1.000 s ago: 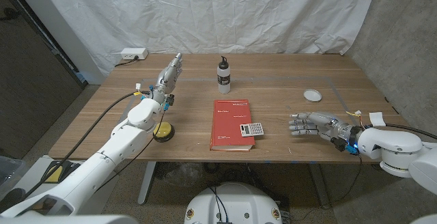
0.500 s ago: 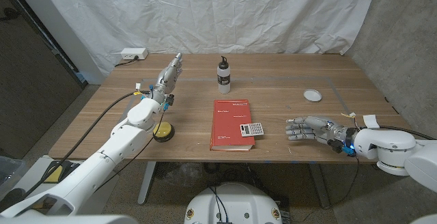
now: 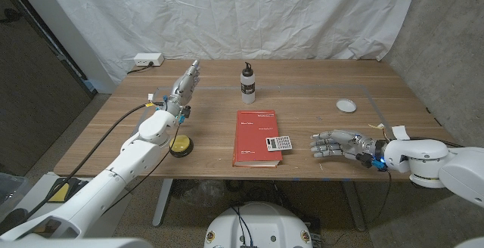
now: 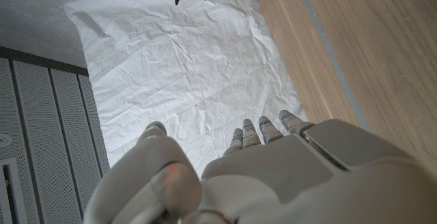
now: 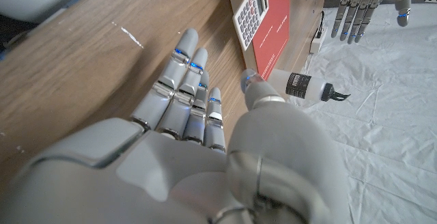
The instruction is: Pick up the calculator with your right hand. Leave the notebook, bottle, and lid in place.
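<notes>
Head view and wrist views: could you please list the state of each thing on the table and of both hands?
calculator: lying on the notebook's lower right corner, untouched.
notebook: closed, flat on the table.
bottle: upright, cap on.
lid: lying alone on the table.
right hand: part open, fingers close together, pointing at the calculator, short of it.
left hand: open, fingers straight, holding nothing.
</notes>
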Controlling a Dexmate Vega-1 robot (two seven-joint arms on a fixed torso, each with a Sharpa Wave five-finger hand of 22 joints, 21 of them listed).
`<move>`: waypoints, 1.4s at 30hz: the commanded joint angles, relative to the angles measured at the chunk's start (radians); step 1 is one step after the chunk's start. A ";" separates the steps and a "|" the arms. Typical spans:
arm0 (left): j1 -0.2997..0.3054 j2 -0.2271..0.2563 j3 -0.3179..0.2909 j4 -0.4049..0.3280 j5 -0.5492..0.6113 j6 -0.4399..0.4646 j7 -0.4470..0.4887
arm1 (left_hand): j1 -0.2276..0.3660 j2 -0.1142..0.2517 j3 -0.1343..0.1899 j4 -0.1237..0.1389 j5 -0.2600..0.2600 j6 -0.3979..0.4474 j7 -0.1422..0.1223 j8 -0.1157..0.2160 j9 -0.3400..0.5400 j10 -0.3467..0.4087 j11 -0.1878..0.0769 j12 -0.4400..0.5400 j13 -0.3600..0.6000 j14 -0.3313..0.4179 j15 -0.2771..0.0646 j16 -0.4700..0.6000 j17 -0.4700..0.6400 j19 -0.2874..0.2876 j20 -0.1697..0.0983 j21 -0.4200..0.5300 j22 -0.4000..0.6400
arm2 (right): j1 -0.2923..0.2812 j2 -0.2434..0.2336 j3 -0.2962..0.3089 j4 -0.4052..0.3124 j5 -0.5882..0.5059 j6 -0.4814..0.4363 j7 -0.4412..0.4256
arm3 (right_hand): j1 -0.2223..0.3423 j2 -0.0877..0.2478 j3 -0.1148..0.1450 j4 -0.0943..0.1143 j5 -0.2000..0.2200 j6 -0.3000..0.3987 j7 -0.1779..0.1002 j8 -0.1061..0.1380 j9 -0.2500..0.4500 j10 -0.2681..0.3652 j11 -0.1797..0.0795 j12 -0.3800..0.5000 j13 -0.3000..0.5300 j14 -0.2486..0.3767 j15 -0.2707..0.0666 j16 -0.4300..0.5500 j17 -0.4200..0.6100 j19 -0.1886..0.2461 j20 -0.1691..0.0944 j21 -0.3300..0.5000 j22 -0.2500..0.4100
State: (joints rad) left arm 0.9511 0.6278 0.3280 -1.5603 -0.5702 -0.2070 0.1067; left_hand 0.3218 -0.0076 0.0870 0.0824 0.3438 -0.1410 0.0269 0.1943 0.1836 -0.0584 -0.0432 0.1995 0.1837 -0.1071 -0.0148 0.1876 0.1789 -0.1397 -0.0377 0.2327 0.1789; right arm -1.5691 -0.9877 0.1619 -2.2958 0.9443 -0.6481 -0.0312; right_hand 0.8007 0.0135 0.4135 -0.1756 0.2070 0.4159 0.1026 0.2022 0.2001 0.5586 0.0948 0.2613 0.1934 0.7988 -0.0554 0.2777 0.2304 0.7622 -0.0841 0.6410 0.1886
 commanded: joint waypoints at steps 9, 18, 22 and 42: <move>-0.014 0.005 -0.007 0.020 -0.007 -0.015 -0.019 | 0.010 0.002 -0.008 0.006 -0.004 0.002 -0.002 0.002 0.003 -0.004 0.005 0.003 0.002 -0.003 0.003 0.001 0.004 0.005 -0.030 -0.003 0.004 | 0.083 -0.067 -0.090 0.001 0.071 -0.015 -0.062 | 0.032 -0.005 0.008 0.001 -0.006 0.000 0.005 0.002 0.001 -0.004 -0.002 -0.001 0.002 0.007 -0.001 0.008 0.013 0.007 -0.028 0.005 0.003; -0.017 0.005 -0.008 0.027 -0.011 -0.015 -0.023 | 0.011 0.003 -0.010 0.006 -0.004 0.002 -0.003 0.002 0.003 -0.006 0.006 0.002 0.002 -0.004 0.003 0.001 0.004 0.005 -0.030 -0.004 0.004 | 0.125 -0.092 -0.139 0.005 0.103 -0.021 -0.079 | 0.053 -0.009 0.011 -0.003 -0.010 -0.001 0.005 0.002 0.001 -0.001 -0.006 -0.001 0.002 0.012 -0.005 0.012 0.020 0.008 -0.029 0.007 0.004; -0.013 0.007 -0.010 0.026 -0.011 -0.017 -0.022 | 0.011 0.004 -0.010 0.006 -0.005 0.002 -0.003 0.002 0.003 -0.007 0.005 0.002 0.002 -0.004 0.003 0.000 0.004 0.005 -0.029 -0.004 0.004 | 0.127 -0.101 -0.148 0.001 0.113 -0.016 -0.094 | 0.056 -0.011 0.010 -0.002 -0.013 -0.006 0.003 0.000 0.001 -0.004 -0.011 -0.002 0.002 0.010 -0.003 0.013 0.024 0.009 -0.029 0.007 0.004; 0.009 0.017 -0.022 0.006 -0.013 -0.025 -0.014 | 0.013 0.005 -0.013 0.006 -0.006 0.002 -0.004 0.002 0.004 -0.007 0.002 0.002 0.002 -0.004 0.004 0.000 0.004 0.006 -0.028 -0.007 0.004 | 0.172 -0.127 -0.237 -0.042 0.120 -0.014 -0.230 | 0.033 -0.042 -0.022 0.019 -0.027 -0.012 -0.008 0.001 0.004 -0.006 -0.021 -0.003 0.005 0.021 -0.011 0.029 0.049 0.021 -0.032 0.015 0.005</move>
State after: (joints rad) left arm 0.9483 0.6381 0.3121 -1.5391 -0.5835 -0.2306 0.0845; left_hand 0.3271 -0.0023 0.0829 0.0866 0.3401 -0.1410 0.0269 0.1943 0.1836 -0.0584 -0.0432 0.1995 0.1837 -0.1071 -0.0148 0.1876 0.1789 -0.1359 -0.0337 0.2288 0.1789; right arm -1.4231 -1.0991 -0.0293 -2.3205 1.0555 -0.6635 -0.1987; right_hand 0.8372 -0.0186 0.3997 -0.1593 0.1808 0.3998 0.1000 0.2022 0.2026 0.5500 0.0783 0.2613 0.1931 0.8094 -0.0661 0.3001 0.2720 0.7747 -0.0824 0.6487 0.1884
